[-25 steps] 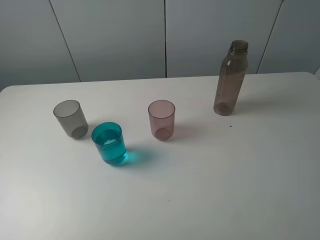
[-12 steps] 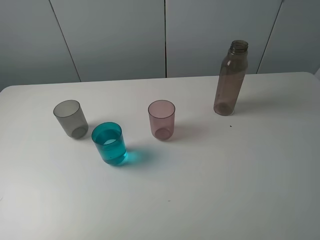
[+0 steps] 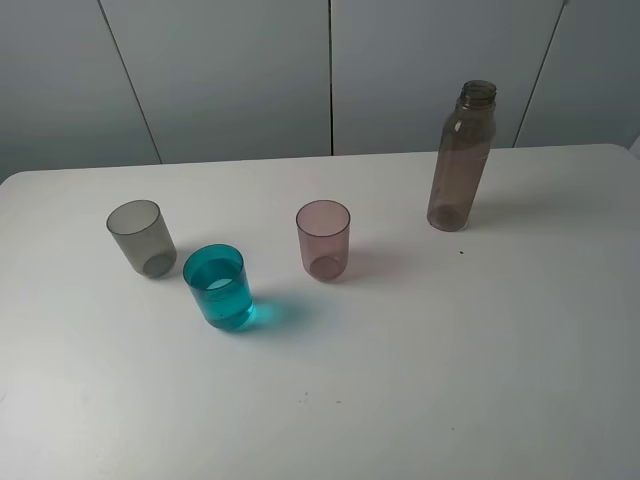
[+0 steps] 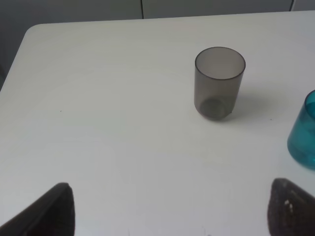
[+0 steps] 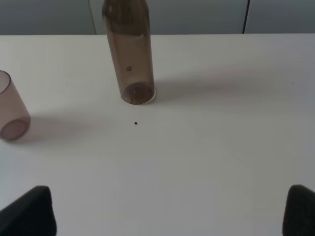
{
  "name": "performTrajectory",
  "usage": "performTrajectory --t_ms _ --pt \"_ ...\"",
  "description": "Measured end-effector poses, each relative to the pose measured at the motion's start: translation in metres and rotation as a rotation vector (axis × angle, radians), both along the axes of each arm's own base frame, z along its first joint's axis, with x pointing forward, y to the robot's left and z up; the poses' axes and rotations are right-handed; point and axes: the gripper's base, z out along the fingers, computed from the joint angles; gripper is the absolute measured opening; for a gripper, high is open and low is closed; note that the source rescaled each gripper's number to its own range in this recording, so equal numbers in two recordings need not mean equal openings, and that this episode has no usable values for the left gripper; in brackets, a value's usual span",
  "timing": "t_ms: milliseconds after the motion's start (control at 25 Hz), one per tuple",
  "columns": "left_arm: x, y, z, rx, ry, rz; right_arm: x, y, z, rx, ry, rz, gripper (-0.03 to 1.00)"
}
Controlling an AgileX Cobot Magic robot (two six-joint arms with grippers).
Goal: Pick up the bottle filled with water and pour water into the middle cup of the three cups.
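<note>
Neither arm showed in the high view; only the wrist cameras caught them, and only as dark blurred finger tips cut off at the frame edge. The left gripper [image 4: 170, 209] had its two fingers [image 4: 54, 209] spread wide, released, with bare table [image 3: 480, 340] between them and nothing held. The right gripper [image 5: 170, 211] was likewise spread apart and empty, its fingers [image 5: 29, 211] too dark and cropped to make out any detail. Both grippers hung low over the near part of the table, pointed toward the back wall, well apart from every object. The bottle [image 3: 461, 157] stood upright at the far right, uncapped, untouched; its top was cut off in the right wrist view, and whether water remained inside could not be told through the smoky plastic. The teal cup [image 3: 220, 287] stood upright nearest the front, between the grey cup [image 3: 141, 237] and the pink cup [image 3: 324, 239], and appeared to hold water; in the left wrist view only a sliver of it showed at the edge. The grey cup stood just beside it to the left; the pink one was half cropped in the right wrist view. A small dark speck [image 3: 461, 251] lay on the table near the bottle.
</note>
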Motion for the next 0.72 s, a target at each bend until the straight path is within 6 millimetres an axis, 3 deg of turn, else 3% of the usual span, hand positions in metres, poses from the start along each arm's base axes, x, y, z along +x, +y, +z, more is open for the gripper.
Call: performTrajectory --t_ms 720 --pt "0.0 0.0 0.0 0.0 0.0 0.0 0.0 0.0 0.0 -0.067 -0.007 0.037 1.0"
